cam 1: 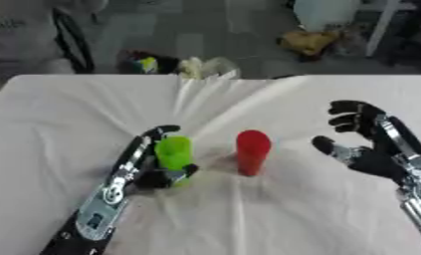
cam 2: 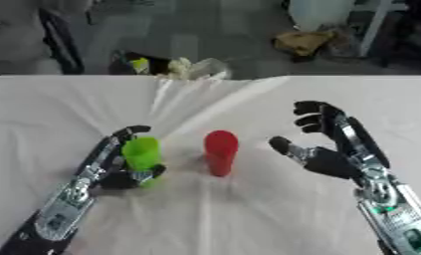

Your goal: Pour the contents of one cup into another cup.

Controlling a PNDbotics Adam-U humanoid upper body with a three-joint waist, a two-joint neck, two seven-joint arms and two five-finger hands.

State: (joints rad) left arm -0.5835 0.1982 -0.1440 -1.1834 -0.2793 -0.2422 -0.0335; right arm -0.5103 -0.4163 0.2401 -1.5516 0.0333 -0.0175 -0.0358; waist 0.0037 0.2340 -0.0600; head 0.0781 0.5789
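Left hand (cam 1: 153,172) is wrapped round the green cup (cam 1: 173,153), fingers behind it and thumb curled across the front low down, just left of frame centre. The cup stands on the cloth, upright or nearly so. Red cup (cam 1: 253,151) stands upright near its right, apart from it, mouth up. Right hand (cam 2: 331,154) hangs at centre right, fingers spread and partly bent, holding nothing, near the red cup but not touching.

Looks like the grasp-and-lift stage. To do it well: raise the green cup straight, keep it level until its rim sits above the red cup's mouth, then tip slowly toward the right. The right hand could steady the red cup, since it looks tall, narrow and easy to knock.

White cloth (cam 1: 274,209) covers the table, creased in ridges fanning from the top centre. Beyond it, grey floor with clutter (cam 1: 174,64) at the far edge.
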